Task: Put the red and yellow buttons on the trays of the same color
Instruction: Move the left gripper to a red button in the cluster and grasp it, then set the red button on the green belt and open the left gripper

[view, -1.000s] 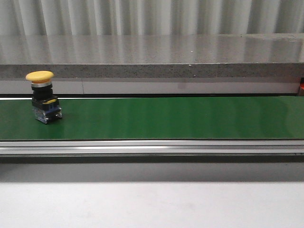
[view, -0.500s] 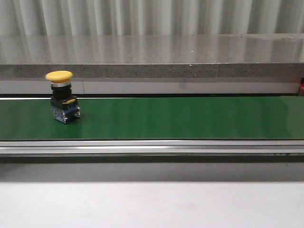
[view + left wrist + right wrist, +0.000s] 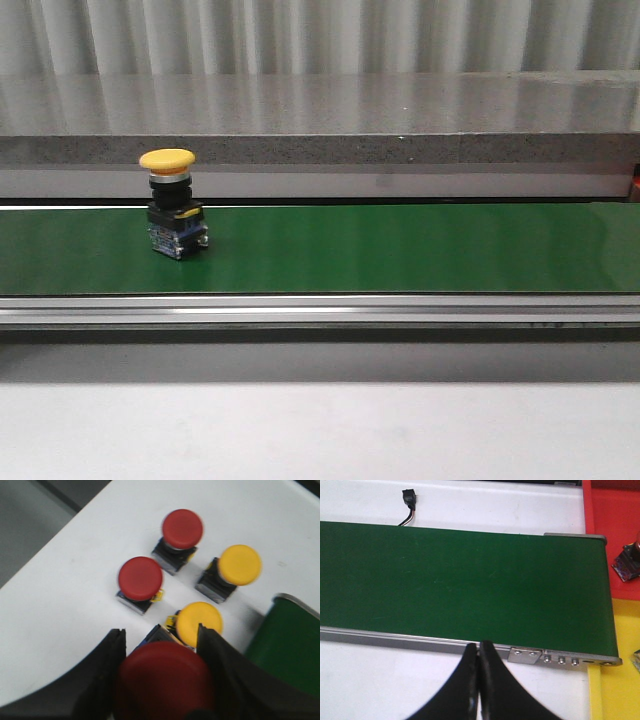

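Yellow button (image 3: 173, 215) has ridden rightward along the belt (image 3: 400, 248); left pincer (image 3: 162, 652) grips a red button (image 3: 165, 680).

A yellow button (image 3: 172, 203) stands upright on the green conveyor belt (image 3: 400, 248); four more buttons sit on the white table (image 3: 65, 615).

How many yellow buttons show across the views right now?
3: one yellow button rides the green belt in the front view; two more stand on the white table in the left wrist view. Others may be hidden.

Yellow button (image 3: 174, 203) stands upright on green belt (image 3: 400, 250).
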Controlling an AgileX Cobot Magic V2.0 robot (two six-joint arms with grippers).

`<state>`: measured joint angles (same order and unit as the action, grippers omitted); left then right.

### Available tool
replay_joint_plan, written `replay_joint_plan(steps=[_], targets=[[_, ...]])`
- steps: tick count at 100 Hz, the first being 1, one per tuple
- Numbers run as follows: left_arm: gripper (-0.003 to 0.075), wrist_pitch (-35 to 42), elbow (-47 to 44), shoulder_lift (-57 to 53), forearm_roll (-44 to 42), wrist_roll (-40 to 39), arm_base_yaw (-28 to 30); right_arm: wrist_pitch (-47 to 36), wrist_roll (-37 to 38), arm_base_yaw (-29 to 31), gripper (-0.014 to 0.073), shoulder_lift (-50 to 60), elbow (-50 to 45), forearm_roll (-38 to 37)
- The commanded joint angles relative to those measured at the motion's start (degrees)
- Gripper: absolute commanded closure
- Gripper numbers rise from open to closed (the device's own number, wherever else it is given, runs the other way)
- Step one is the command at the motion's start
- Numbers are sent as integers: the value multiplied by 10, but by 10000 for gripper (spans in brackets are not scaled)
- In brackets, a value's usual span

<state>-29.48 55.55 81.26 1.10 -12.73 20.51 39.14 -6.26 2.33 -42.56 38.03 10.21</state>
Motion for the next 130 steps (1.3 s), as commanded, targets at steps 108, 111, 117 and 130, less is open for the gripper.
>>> replay_joint_plan(steps=[108,111,117,130], targets=[[130,0,15,24,-11,21,-181,-32,-3,0,661,4,14,2],[120,0,16,22,-11,29,-186,-32,-3,0,661,4,14,2],[122,3,16,17,-11,42,-196,-32,-3,0,661,4,14,2],[122,5,16,-7,-31,48,-220,-32,-3,0,661,4,14,2]])
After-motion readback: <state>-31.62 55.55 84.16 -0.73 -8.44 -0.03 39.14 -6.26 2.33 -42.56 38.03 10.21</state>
